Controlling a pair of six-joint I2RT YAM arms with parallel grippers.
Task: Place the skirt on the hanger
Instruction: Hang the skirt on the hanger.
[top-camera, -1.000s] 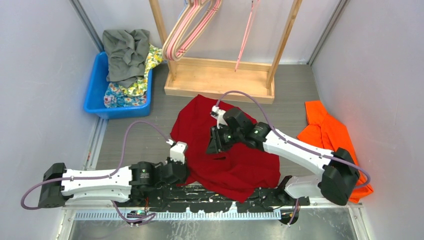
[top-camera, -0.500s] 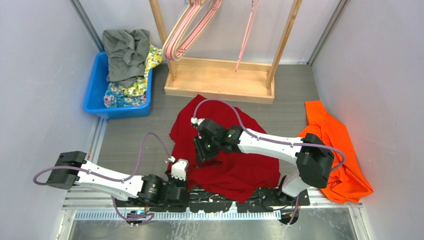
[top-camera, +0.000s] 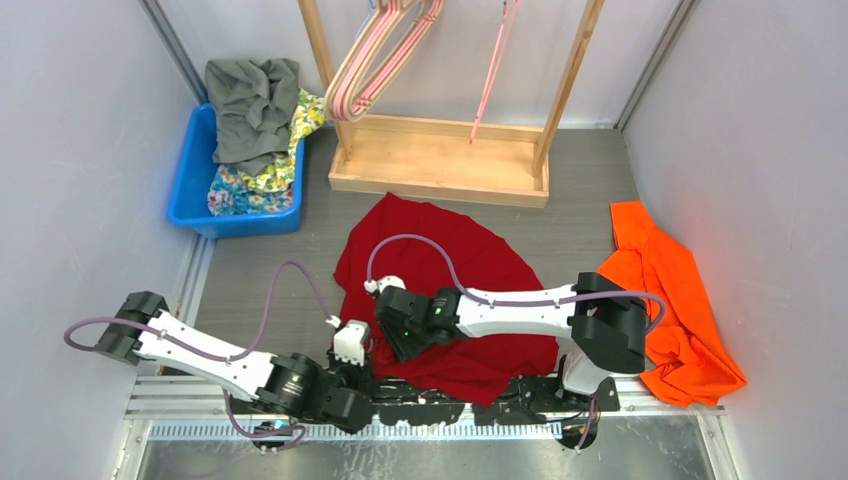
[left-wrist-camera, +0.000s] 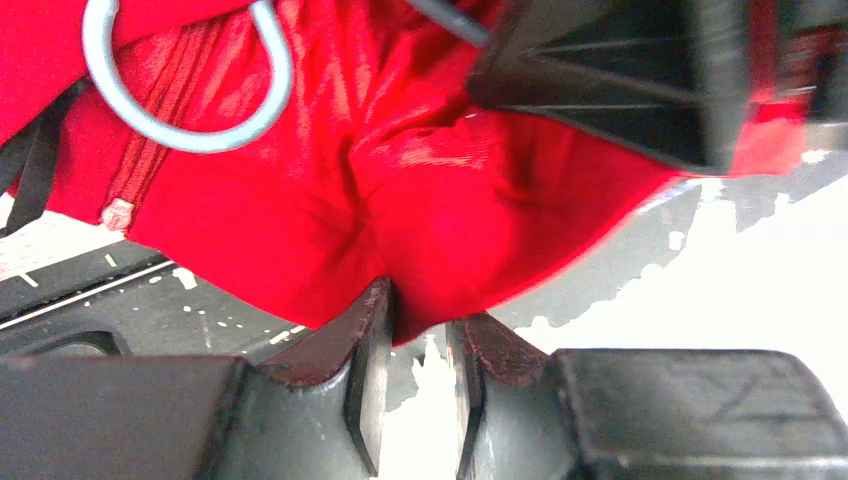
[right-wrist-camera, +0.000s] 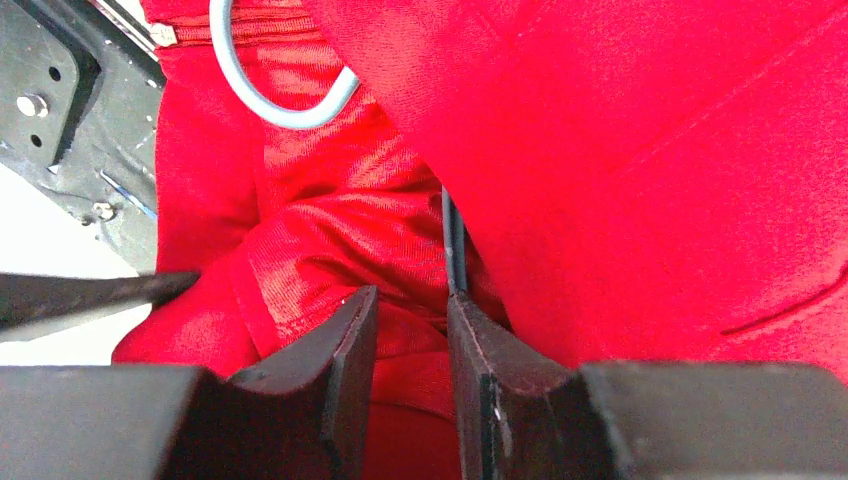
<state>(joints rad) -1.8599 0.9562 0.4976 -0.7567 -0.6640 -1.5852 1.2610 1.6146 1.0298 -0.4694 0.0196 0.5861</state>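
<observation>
Finds right gripper (right-wrist-camera: 412, 300) pulled back from mid-cloth to the near-left hem of the red skirt (top-camera: 480, 260), flat on the table (top-camera: 580, 210); narrow gap straddling hanger (right-wrist-camera: 290, 122) wire, grip untellable. Leaves left gripper (left-wrist-camera: 418, 320) alongside, slightly parted at hem.

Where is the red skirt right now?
Top view: the skirt lies at centre, in front of the wooden rack, between the blue bin on the left and the orange cloth on the right.

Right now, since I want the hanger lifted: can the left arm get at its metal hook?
Probably yes. The metal hook lies bare on the red skirt ahead of the left gripper; the right gripper sits off to the side.
</observation>
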